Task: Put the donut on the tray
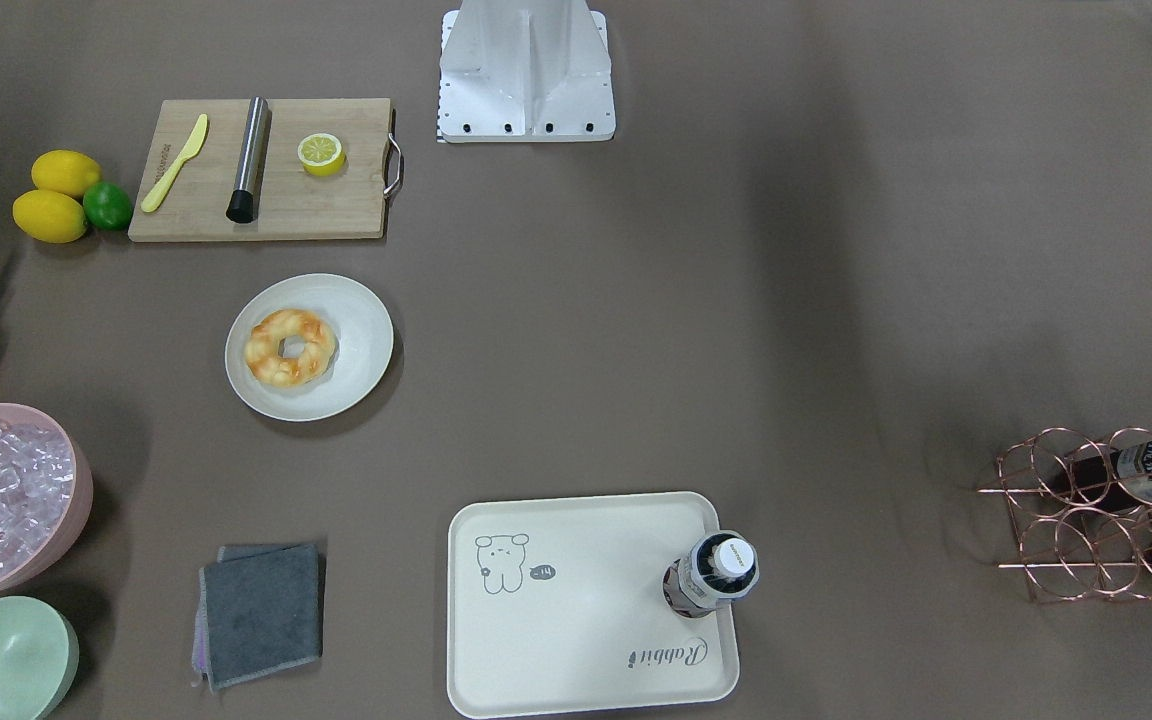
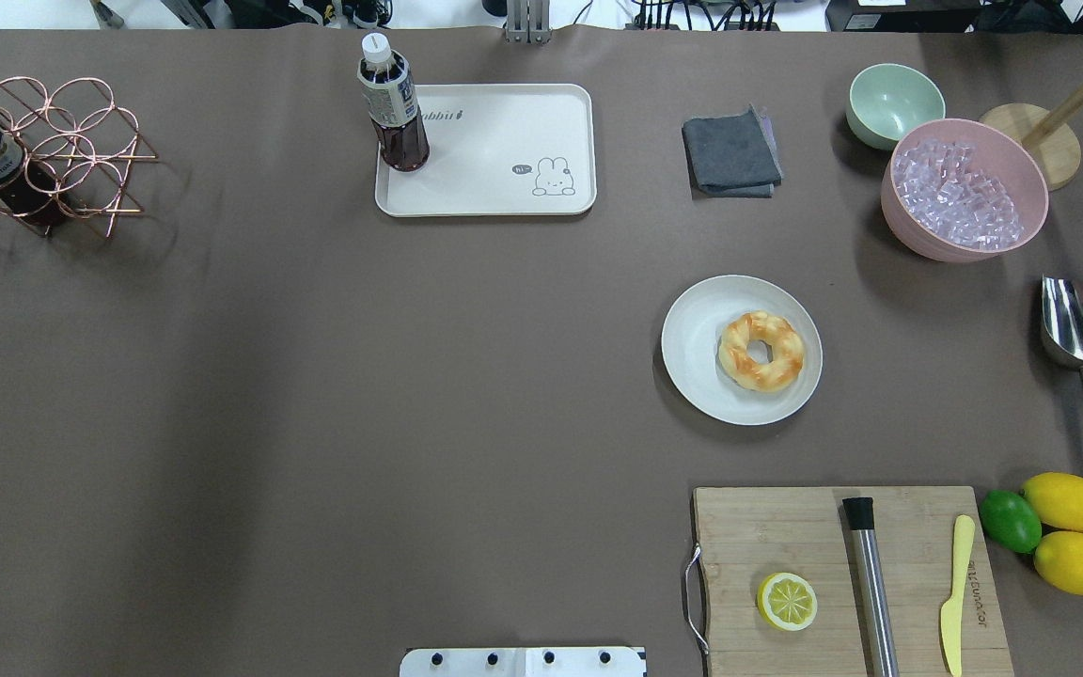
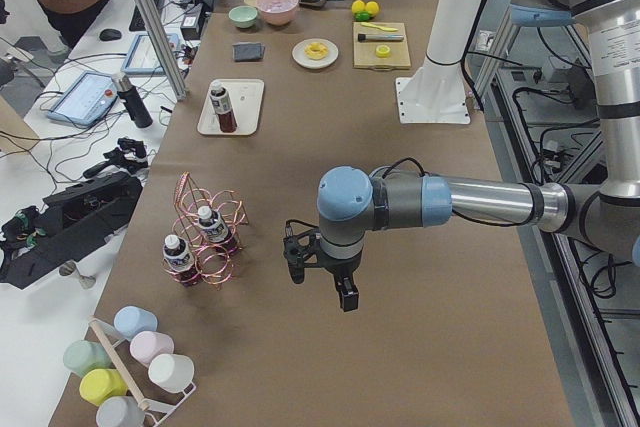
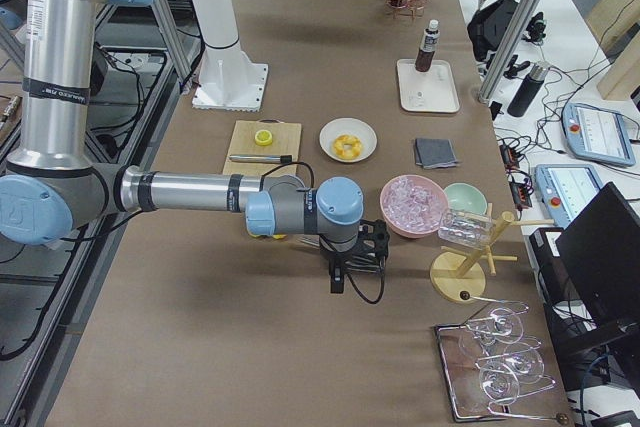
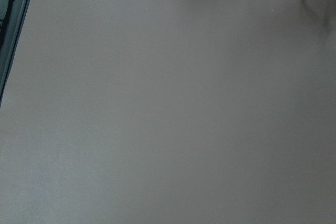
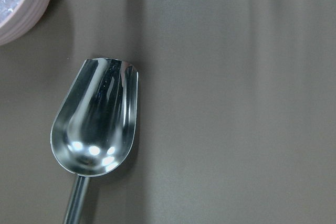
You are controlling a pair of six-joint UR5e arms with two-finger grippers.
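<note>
Golden-orange donut (image 1: 290, 347) is sitting on the round off-white plate (image 1: 361, 315), over on my right arm's side of the table (image 1: 736, 300) and well apart from the tray (image 1: 586, 620). The tray's cream-white with a little line-drawn animal and "Rabbit" in script, which I can actually read. A bottle (image 1: 721, 578) of dark drink stands upright at the middle of one short edge of it, but the label print is too small to make out. Same for the lettering on the cutting board (image 1: 336, 205) beside the yellow knife (image 1: 174, 163).

Left gripper (image 3: 320, 282) hangs over bare table near the copper wire rack (image 3: 205, 237). Right gripper (image 4: 345, 269) hangs by the pink ice bowl (image 2: 955, 252), and its wrist cam looks down on the metal scoop (image 6: 97, 124). Both show only from the side cams, where I can tell that each is spread open.
</note>
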